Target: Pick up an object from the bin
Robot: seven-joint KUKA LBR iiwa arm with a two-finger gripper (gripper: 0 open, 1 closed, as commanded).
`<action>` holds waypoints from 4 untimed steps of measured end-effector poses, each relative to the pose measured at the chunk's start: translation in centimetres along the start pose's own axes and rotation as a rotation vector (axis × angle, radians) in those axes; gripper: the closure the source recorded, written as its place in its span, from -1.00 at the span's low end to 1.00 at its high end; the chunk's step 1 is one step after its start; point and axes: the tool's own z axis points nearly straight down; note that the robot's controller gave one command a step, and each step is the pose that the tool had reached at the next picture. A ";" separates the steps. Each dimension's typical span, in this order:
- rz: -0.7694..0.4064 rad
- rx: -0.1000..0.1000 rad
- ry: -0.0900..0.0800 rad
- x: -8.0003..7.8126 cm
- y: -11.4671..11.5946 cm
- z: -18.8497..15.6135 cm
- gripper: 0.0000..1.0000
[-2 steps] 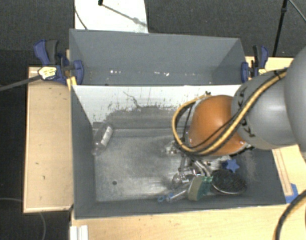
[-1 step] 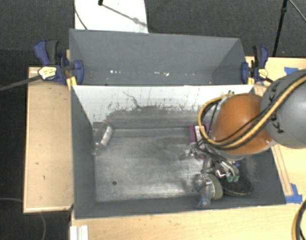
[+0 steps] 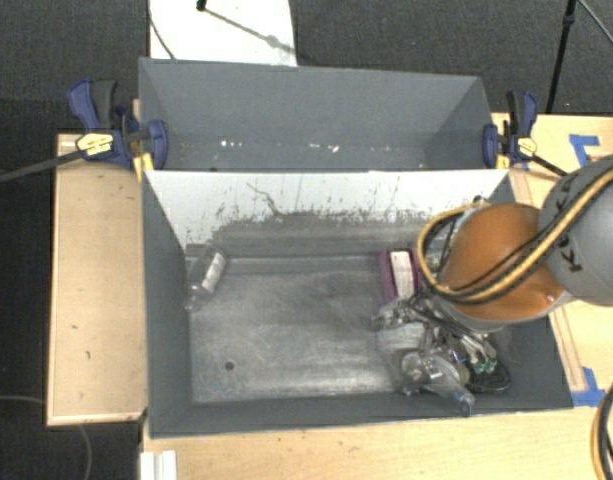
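Observation:
My gripper [image 3: 433,340] is low in the bin's front right corner, under the orange cover. It sits right over a small heap of pale, shiny things [image 3: 424,372] on the floor there. Whether anything is held cannot be made out. A flat purple and white box [image 3: 398,274] stands just behind the gripper, toward the back. A small dark thing with a green spot [image 3: 489,374] lies to the right of the heap, near the front right wall.
A small clear bottle-like thing [image 3: 206,272] lies alone at the far left of the bin floor, near the left wall. The arm and its cables come in over the bin's right wall.

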 end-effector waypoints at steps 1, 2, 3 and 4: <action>-0.024 -0.011 0.002 -5.4 -5.2 0.1 -1.00; 0.067 -0.008 0.002 -8.6 -8.4 -5.3 -1.00; 0.159 0.000 0.003 -4.3 -8.7 -2.0 -1.00; 0.372 0.003 0.006 -7.4 -12.3 -3.9 -1.00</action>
